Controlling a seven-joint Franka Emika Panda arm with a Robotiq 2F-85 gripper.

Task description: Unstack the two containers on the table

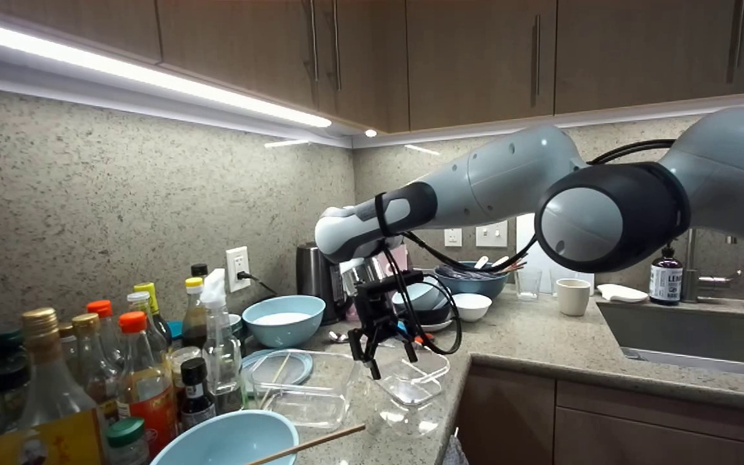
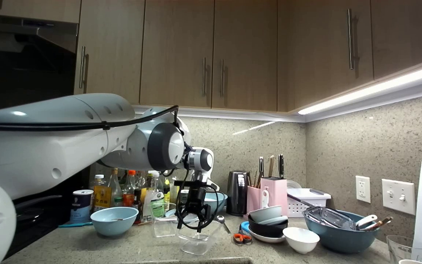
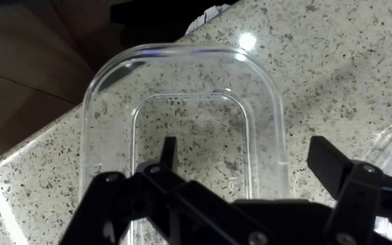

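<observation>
Claw (image 3: 247, 156) over the tub nearest the table edge; fingers spread with a wide gap, nothing gripped. In the wrist view, one finger (image 3: 170, 151) shows over the tub's floor, its partner out past the side wall; whether the tips reach below the rim cannot be told. Edge tub (image 3: 196, 126) sits upright, its base on the table (image 1: 514, 336), a rim corner reading past the table edge from above. Second tub (image 1: 304, 400) stands on the table beside it; bare table shows between the two in the wrist view. Progress, as judged: separation done, no nesting visible; the claw is not just leaving, but starting to close again. Appearance: both tubs clear plastic, shallow, rectangular, corners rounded. Edge tub: rounded rim with bright glints, smaller rectangular outline in the floor, small moulded mark too fine to read; visible part looks empty. Second tub: walls hard to trace against the clutter; a thin stick (image 1: 276, 381) shows at it, inside or behind not determinable. Further out: light blue bowl (image 1: 217, 442) near the second tub, wooden chopstick (image 1: 320, 441) reaching out over its rim.
</observation>
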